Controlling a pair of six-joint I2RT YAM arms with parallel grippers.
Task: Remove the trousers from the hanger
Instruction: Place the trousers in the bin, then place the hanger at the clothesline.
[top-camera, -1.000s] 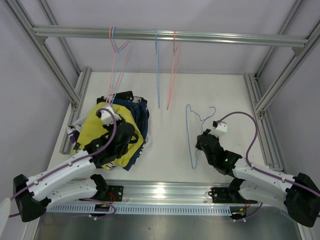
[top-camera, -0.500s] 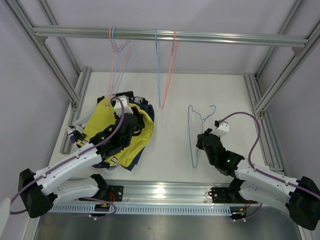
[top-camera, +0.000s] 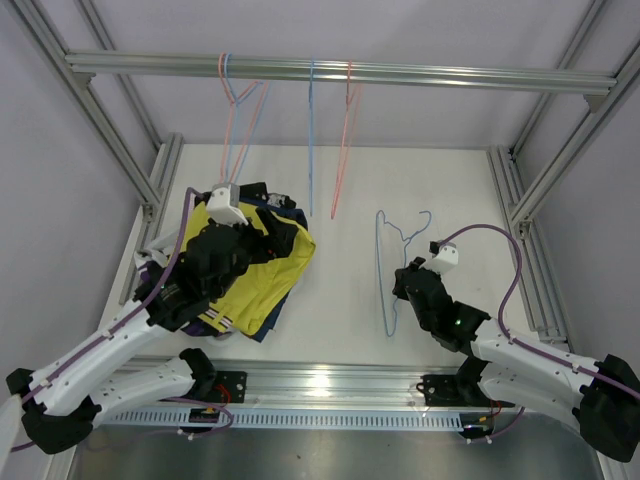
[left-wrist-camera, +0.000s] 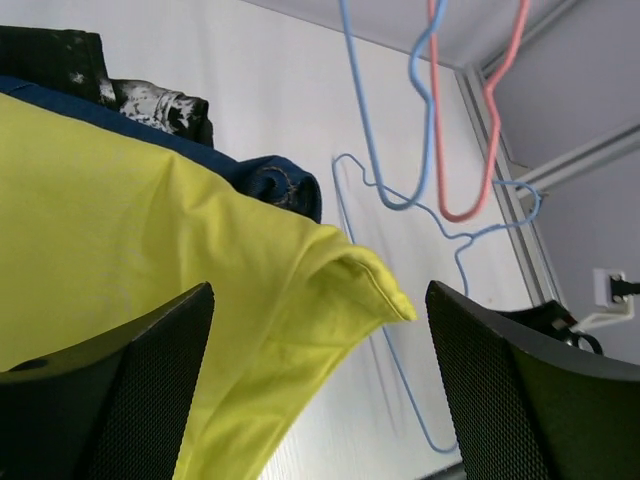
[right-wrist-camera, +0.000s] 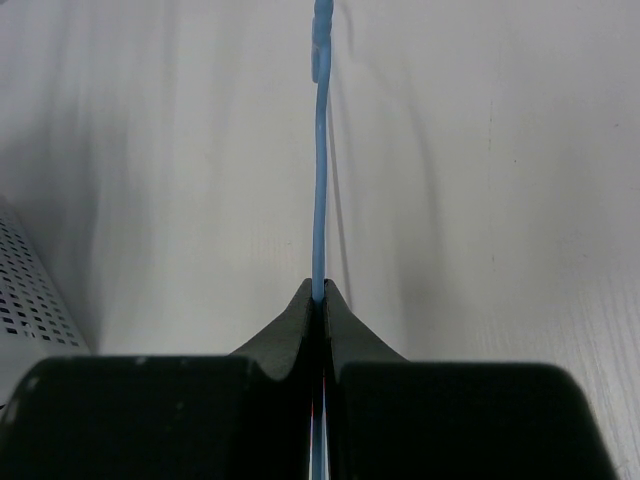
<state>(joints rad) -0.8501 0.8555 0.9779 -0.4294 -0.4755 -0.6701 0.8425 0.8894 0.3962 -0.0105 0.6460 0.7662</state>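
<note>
The trousers lie in a heap on the left of the table, with the plain yellow pair (top-camera: 262, 275) on top. Navy (left-wrist-camera: 272, 183) and black speckled (left-wrist-camera: 150, 100) cloth show past the yellow pair (left-wrist-camera: 150, 260). My left gripper (top-camera: 278, 235) hovers over the heap. In the left wrist view that gripper (left-wrist-camera: 318, 300) stands wide open with nothing between its fingers. A blue wire hanger (top-camera: 383, 270) is held bare above the table at the right. My right gripper (top-camera: 405, 285) is shut on its wire (right-wrist-camera: 319, 180), which the fingertips (right-wrist-camera: 320, 290) pinch.
Pink and blue bare hangers (top-camera: 240, 110) hang from the metal rail (top-camera: 340, 72) at the back, with one more blue (top-camera: 311, 140) and one more pink (top-camera: 345, 140) beside them. Frame posts (top-camera: 150, 190) run along both table sides.
My left gripper has opened and let go of the yellow trousers, then lifted up off the heap. The yellow cloth now lies spread further right. The right arm held still.
</note>
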